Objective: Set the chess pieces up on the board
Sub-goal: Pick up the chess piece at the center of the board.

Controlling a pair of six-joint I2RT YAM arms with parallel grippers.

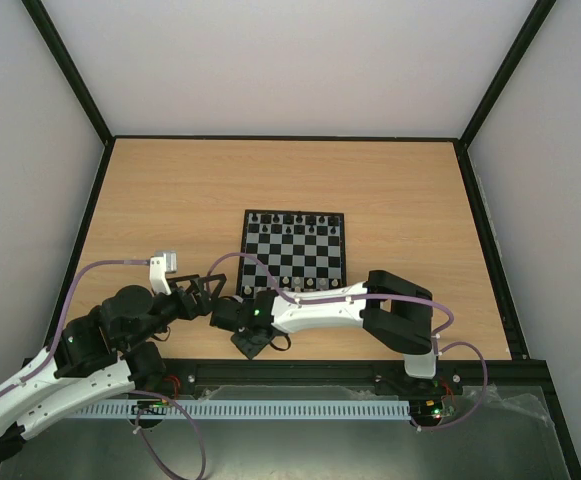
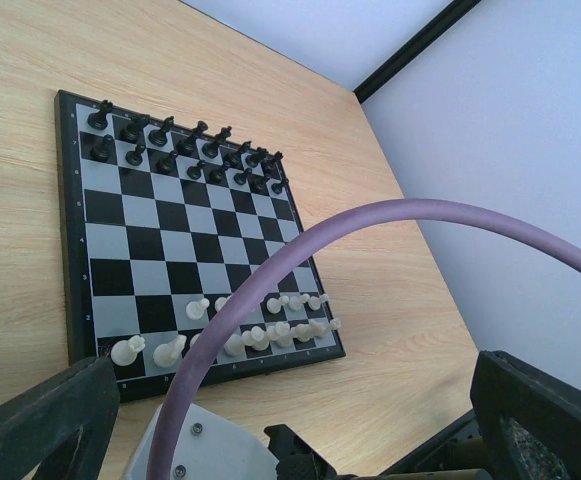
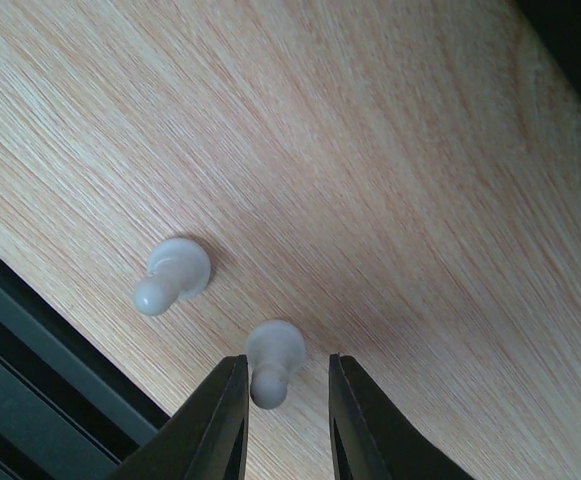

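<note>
The board (image 1: 293, 247) lies mid-table, black pieces on its far rows and white chess pieces (image 1: 301, 284) on its near rows. In the left wrist view the board (image 2: 145, 235) shows the white pieces (image 2: 270, 330) crowded along its two near rows. Two white pawns stand on the bare table in the right wrist view. One pawn (image 3: 273, 358) is between my right gripper's (image 3: 286, 405) open fingers, close to the left finger (image 3: 222, 420). The other pawn (image 3: 174, 275) is just left of it. My right gripper (image 1: 252, 338) is near the board's near-left corner. My left gripper (image 1: 196, 293) is open and empty.
The right arm's purple cable (image 2: 300, 255) arcs across the left wrist view, hiding part of the white rows. A black frame rail (image 3: 30, 370) runs along the table's near edge beside the two pawns. Black frame posts border the table (image 1: 400, 200).
</note>
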